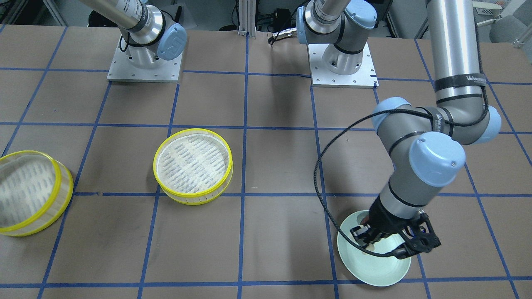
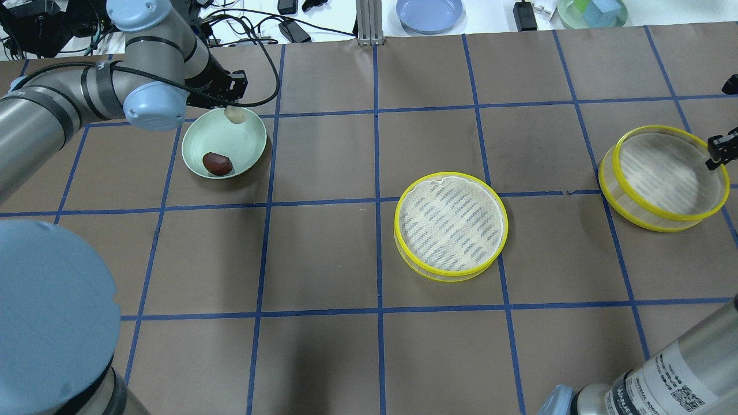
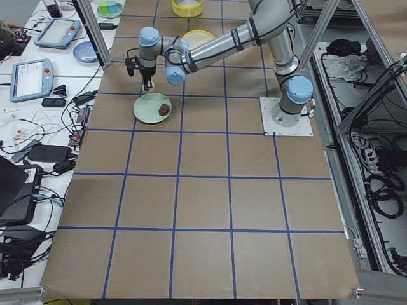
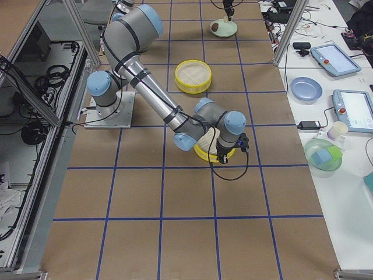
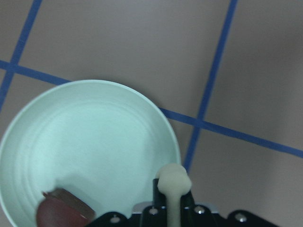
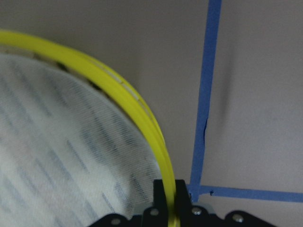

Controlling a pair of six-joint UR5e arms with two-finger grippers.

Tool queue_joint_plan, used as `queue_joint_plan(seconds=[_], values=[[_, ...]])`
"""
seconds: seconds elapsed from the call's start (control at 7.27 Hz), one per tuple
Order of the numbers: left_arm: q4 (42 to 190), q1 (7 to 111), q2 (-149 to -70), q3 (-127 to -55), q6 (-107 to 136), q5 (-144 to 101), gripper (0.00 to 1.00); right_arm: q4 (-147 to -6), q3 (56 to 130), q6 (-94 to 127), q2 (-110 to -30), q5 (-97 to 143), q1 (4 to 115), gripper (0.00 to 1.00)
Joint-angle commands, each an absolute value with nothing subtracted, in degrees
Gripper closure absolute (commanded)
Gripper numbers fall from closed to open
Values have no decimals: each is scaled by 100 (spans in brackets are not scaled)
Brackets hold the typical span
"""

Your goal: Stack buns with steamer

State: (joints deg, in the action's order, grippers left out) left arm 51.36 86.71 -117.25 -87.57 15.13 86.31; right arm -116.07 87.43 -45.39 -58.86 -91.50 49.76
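My left gripper (image 2: 233,109) is shut on the pale cream bun (image 2: 235,116) and holds it just above the far rim of the pale green plate (image 2: 253,138). In the left wrist view the bun (image 5: 173,178) is pinched between the fingers. The dark reddish-brown bun (image 2: 217,163) lies in the plate. One steamer tier (image 2: 451,226) sits flat mid-table, empty. My right gripper (image 2: 716,154) is shut on the yellow rim (image 6: 161,161) of the second steamer tier (image 2: 663,178), which looks tilted, its gripped side raised.
A blue plate (image 2: 429,12) and a green bowl with cubes (image 2: 594,11) sit beyond the far table edge, among cables. The two arm bases (image 1: 144,62) (image 1: 343,62) stand on the robot's side. Blue tape lines grid the brown table.
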Motion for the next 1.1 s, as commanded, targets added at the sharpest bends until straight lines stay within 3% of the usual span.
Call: queue_joint_plan(seconds=[0.0,0.41,0.83,0.96], values=[[5370,9646,-11339,-8867,2841,8352,100,-10815,8710,-4526,-6439,-9106,4975,100],[5274,11079,-11513,-9200,3866,7902,100,-10468,9103,-4431,-7248,-9175,5263,100],[5273,11680,-11514,-9711,3946,7910,100,-10485,10096,-3528,-8363,-9403,5922,100],[5291,11715,-11514,-9747,4025,7901,89,-10459,10194,-2985,-8524,-9535,6237,100]])
